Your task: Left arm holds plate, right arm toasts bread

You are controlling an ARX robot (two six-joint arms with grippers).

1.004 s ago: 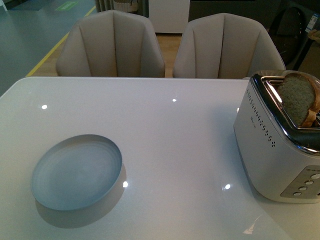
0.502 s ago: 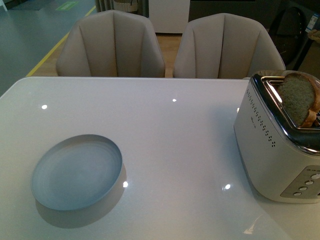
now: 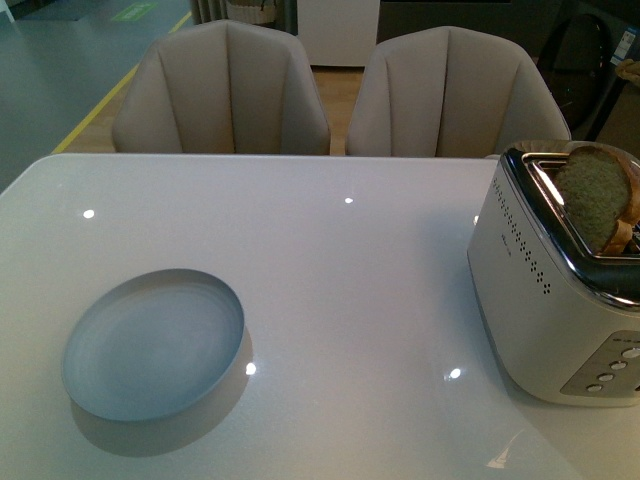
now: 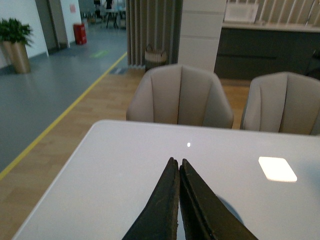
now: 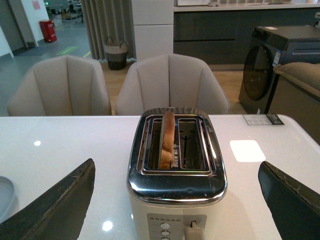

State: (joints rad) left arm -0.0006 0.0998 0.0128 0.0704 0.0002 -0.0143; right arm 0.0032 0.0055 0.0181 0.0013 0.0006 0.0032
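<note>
Bread [image 3: 592,205] stands upright in a slot of the toaster [image 3: 560,300] at the right edge of the front view, its rounded top sticking well above the chrome rim. The plate [image 3: 155,345] lies flat on the white table [image 3: 350,280], well apart from the toaster on the left side. Neither arm shows here.

From the left wrist view, the left gripper [image 4: 179,167] has its jaws pressed together with nothing between them, pointing over the table toward two chairs [image 4: 180,97]. Only a dark sliver beside the jaws may be the plate; I cannot tell for sure.

From the right wrist view, the right gripper [image 5: 177,172] is spread wide and empty, its two fingers framing the toaster from either side. The bread [image 5: 167,137] sits in one of the two slots, edge-on to the camera.

The slice looks ready to be lifted out. To do this well, the left jaws should part and take the plate by its low rim, keeping it level, while the right jaws narrow and line up with the slice's flat faces before pinching gently.
</note>
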